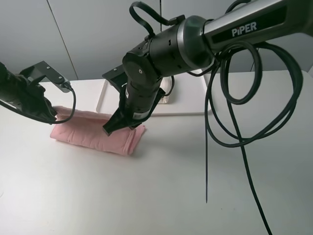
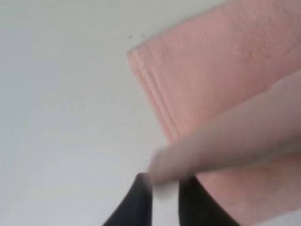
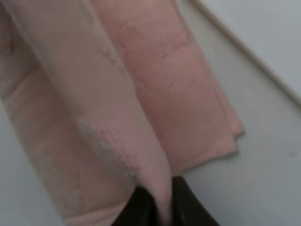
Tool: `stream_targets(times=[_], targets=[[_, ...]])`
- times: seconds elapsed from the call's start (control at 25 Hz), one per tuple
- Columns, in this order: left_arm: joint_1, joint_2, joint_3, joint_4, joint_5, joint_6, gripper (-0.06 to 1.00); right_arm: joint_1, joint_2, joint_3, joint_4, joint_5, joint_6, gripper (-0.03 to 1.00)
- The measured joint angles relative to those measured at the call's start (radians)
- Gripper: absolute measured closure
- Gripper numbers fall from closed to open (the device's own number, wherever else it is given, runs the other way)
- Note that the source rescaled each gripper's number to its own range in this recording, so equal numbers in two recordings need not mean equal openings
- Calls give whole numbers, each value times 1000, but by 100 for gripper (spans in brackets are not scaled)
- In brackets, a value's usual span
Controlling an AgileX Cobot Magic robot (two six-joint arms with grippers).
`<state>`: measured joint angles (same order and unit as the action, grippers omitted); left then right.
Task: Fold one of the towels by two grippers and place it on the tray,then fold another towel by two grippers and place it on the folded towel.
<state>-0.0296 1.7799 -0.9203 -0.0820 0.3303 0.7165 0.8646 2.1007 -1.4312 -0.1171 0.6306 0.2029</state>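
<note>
Pink towel (image 1: 90, 133) is folded into a long narrow strip: multi-layer, terry texture, hem ridges visible along one edge in left wrist cam. It lies on the white table (image 1: 146, 196) just in front of the white tray (image 1: 188, 103), not on it. Long axis runs roughly L-R in the high cam, slightly skewed. Left gripper (image 1: 49, 115) sits at the towel's left end. Right gripper (image 1: 110, 128) is raised over the strip nr its right end, a bit short of the edge. Left wrist cam: dark fingers (image 2: 129, 209) nearly closed w/ a thin layer of fabric pinched between them; that layer rises off the rest (blurry). Right wrist cam: fingers (image 3: 138, 209) likewise clamped on one raised fold, rest of towel flat on table below, tray rim passes nr the towel's corner.
</note>
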Motion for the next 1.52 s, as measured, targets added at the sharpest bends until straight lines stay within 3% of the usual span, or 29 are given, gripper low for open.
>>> stream_targets(times=[0.08, 0.16, 0.24, 0.28, 0.48, 0.72, 1.04, 1.12, 1.28, 1.52], targets=[[4, 2, -9, 0, -14, -5, 41, -4, 4, 0, -2, -10, 3, 64], [4, 2, -22, 0, -22, -27, 19, -4, 6, 0, -2, -31, 6, 31], [4, 2, -39, 0, -19, -50, 10, -4, 6, 0, -2, -39, 14, 6], [4, 2, -50, 0, -11, -57, 10, -4, 6, 0, -7, -41, 23, 1], [4, 38, -84, 0, 72, -128, 12, -6, 6, 0, -27, -9, 40, -3], [4, 96, -142, -2, 164, -288, 12, -40, 6, 0, 3, 48, 42, -3], [2, 174, -190, 0, 256, -389, 12, -85, 6, 0, 109, 134, -73, -3], [-10, 193, -190, 21, 258, -427, 13, -85, 6, 0, 117, 146, -83, -3], [-36, 221, -213, 135, 273, -565, 15, -85, 6, 0, 135, 184, -103, -3], [-38, 239, -256, 178, 311, -600, 15, -85, 6, 0, 137, 227, -128, -3]])
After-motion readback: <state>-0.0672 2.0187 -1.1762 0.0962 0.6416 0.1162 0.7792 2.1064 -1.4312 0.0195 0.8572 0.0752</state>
